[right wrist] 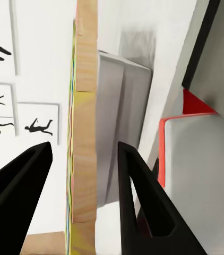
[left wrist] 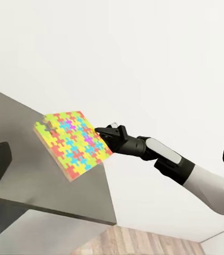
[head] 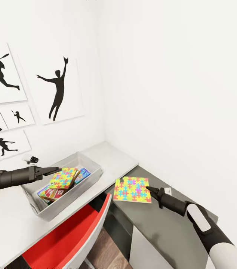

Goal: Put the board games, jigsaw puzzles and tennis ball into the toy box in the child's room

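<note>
the step in hand looks like carrying the last jigsaw puzzle (head: 132, 189) to the toy box; the puzzle is held up in the air above the dark desk (head: 178, 224), just beside the gap to the white table (head: 6, 220). the right gripper (head: 151, 190) is at the puzzle's right-hand edge, level with it, and in the right wrist view its fingers (right wrist: 138, 191) stand wide apart with the puzzle's wooden edge (right wrist: 84, 133) between them, already held. to do this well, i would keep the jaws closed on the board and move it steadily over to the box; a grip on the very rim of a thin, stiff board could let it swing or slip. the toy box (head: 92, 179) stands on the white table near its back corner, already holding another puzzle (head: 63, 177) and board games (head: 51, 192). the left gripper (head: 55, 170) hovers over the box's far rim; whether it is parted i cannot tell.
</note>
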Tool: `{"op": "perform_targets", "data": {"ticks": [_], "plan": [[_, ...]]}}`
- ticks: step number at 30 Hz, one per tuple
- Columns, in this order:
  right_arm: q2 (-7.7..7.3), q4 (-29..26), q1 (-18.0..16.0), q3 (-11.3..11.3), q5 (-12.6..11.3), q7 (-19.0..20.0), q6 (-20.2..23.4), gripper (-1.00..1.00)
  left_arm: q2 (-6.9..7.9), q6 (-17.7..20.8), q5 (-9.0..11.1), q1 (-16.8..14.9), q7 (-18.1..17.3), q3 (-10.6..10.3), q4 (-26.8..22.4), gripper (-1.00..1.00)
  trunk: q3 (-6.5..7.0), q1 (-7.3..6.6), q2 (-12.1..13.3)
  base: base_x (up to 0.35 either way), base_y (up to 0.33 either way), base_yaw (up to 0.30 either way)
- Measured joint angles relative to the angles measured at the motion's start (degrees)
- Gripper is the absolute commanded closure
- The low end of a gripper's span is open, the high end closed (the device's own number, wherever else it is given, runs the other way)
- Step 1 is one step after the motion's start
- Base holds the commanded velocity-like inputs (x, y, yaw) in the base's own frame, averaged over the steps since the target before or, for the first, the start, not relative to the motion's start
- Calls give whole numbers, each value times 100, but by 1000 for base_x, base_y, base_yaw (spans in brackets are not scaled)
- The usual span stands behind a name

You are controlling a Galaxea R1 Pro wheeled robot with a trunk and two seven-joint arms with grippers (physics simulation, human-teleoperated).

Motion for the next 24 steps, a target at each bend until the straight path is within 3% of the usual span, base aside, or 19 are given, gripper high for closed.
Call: {"op": "perform_targets", "data": {"ticks": [7, 8, 11, 16, 24], "plan": [[-54, 22, 2, -2, 2, 4, -13, 100, 8, -4, 1, 2, -1, 5, 1, -100, 0, 0, 0, 0, 0, 174], [-161, 1, 1, -9, -29, 106, -7, 100, 9, -4, 1, 6, -1, 20, 1, -100, 0, 0, 0, 0, 0, 10], [-253, -41, 2, -4, -23, 250, -1, 100, 17, -6, 1, 6, -1, 31, 2, -100, 0, 0, 0, 0, 0, 5], [-326, -625, 5, 15, -13, 539, 56, 100, 244, -3, 33, 16, -1, 31, 2, -100, 0, 0, -1, 0, 0, 1], [-337, -820, 2, 39, 23, 579, 54, 100, 289, 2, 37, 24, -1, 23, 2, -100, 0, 0, 0, 0, 0, 0]]}}
